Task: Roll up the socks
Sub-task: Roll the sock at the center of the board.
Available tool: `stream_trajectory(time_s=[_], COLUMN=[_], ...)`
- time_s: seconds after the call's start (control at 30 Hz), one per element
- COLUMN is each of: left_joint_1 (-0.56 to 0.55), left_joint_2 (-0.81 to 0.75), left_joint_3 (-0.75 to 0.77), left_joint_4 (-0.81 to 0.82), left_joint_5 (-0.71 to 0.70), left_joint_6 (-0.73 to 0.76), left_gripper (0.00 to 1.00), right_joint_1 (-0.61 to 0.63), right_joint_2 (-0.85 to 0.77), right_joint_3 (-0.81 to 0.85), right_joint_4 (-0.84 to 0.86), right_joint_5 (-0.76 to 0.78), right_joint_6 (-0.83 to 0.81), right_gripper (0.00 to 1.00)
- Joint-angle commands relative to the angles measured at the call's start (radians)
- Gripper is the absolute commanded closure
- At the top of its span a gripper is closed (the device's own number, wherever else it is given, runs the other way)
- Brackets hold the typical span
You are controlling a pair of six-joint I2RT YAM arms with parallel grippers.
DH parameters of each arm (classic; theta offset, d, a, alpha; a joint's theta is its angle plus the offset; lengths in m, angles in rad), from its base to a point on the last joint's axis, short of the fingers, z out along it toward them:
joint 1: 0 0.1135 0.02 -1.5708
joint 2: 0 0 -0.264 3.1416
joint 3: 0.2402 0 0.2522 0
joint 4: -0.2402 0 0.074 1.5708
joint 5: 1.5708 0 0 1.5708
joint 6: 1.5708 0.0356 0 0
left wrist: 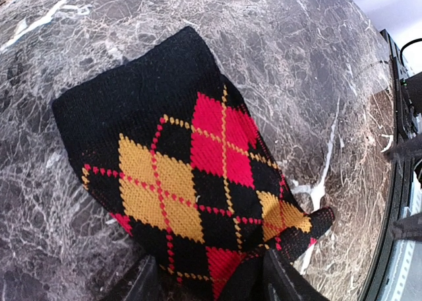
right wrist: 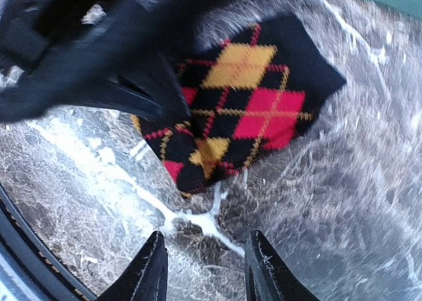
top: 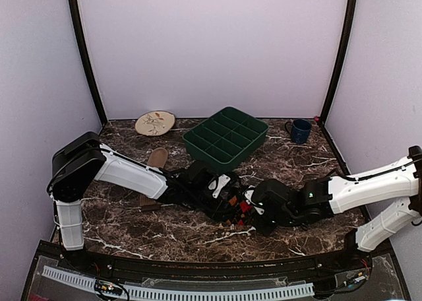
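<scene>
Dark brown marble bench [top: 297, 157] with white veins, boxed in by pale lilac walls [top: 211, 43] with black posts in the back corners. The argyle sock [left wrist: 191, 175] lies flat mid-bench. The left end effector [left wrist: 211, 278] straddles its end, half spread, and I can't tell if it's actually pinching. The right end effector [right wrist: 208, 258] is spread and empty, just beside the sock. The tan wooden item sits left, partly under the left arm.

Left arm [top: 125, 172] and right arm [top: 369, 189] stretch inward; right tool [right wrist: 206, 241] hovers agape.
</scene>
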Motion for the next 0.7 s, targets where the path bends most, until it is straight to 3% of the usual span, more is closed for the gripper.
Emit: stream_trajectory(time_s=[0.0,0.67], left_joint_1=[0.002,0.013], left_joint_2=[0.098,0.161], left_joint_3=[-0.053,-0.023], left_joint_4=[-0.209,-0.226], left_joint_5=[0.026,0.048], left_joint_6=[-0.025,-0.041], left_gripper=[0.43,0.44], right_joint_1=[0.052,0.129], right_joint_2=[0.032,0.113], right_joint_3=[0.006,-0.009], right_joint_4=[0.084,0.179], right_joint_5=[0.118,0.149], right_joint_6=[-0.104,-0.293], right_gripper=[0.62,0.64])
